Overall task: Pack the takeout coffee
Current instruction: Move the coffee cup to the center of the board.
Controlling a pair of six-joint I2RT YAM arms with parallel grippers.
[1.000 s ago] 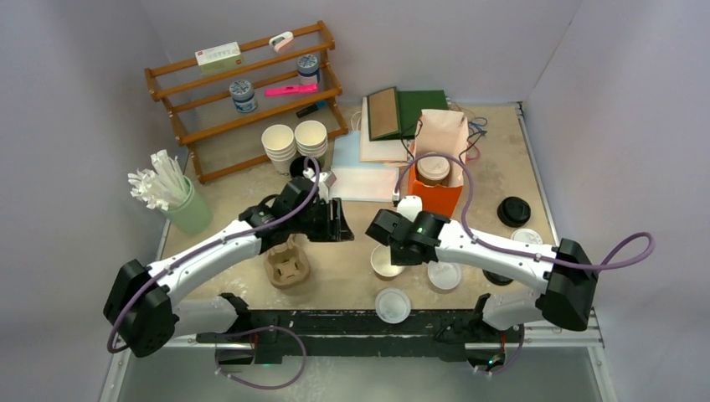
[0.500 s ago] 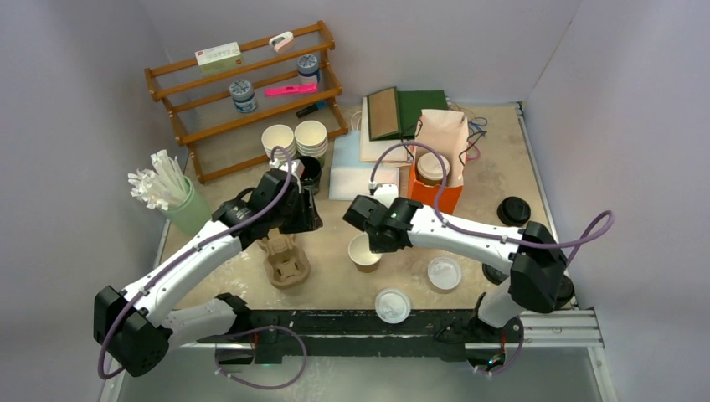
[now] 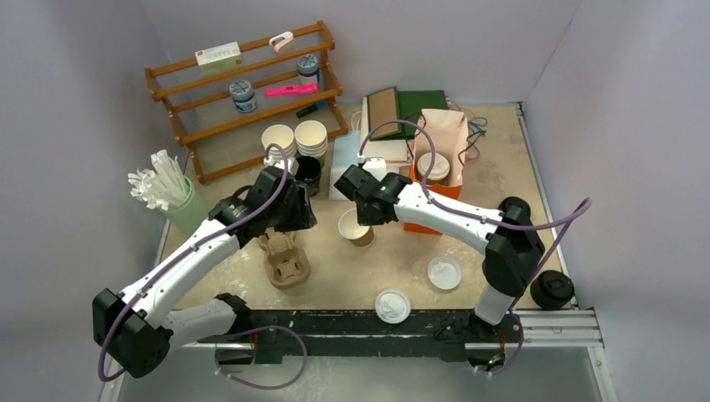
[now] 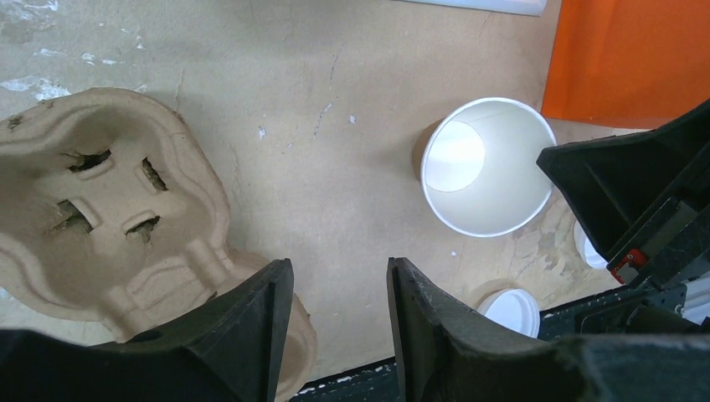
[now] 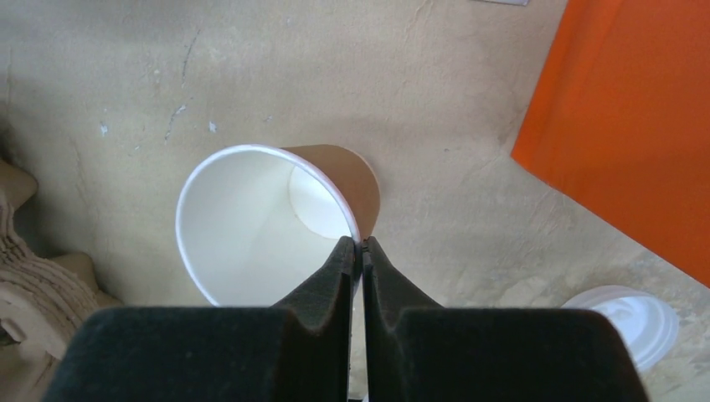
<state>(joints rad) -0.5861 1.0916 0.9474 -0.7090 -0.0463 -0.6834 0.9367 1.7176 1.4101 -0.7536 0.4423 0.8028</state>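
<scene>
Now, right fingers [image 5: 326, 285] pinched tight on the rim of the unlidded kraft cup [image 3: 355, 228], mid-frame; left fingers [image 4: 251, 327] half open, empty, above the carrier [image 3: 287, 266]. Two white lids [image 3: 444, 273] lie loose lower down, so packing looks barely begun.

The left arm [image 3: 188, 260] was stretched forward and rightward from its base. The left gripper [image 4: 339, 276] was pointed down at the counter, its fingers [image 4: 251, 327] set partly apart with nothing between them. The right arm [image 3: 456, 222] was reached forward and across to the left, bent at the elbow. The right gripper [image 5: 360, 247] was angled down, its fingers pinched together on the rim of a cup [image 5: 251, 226].
</scene>
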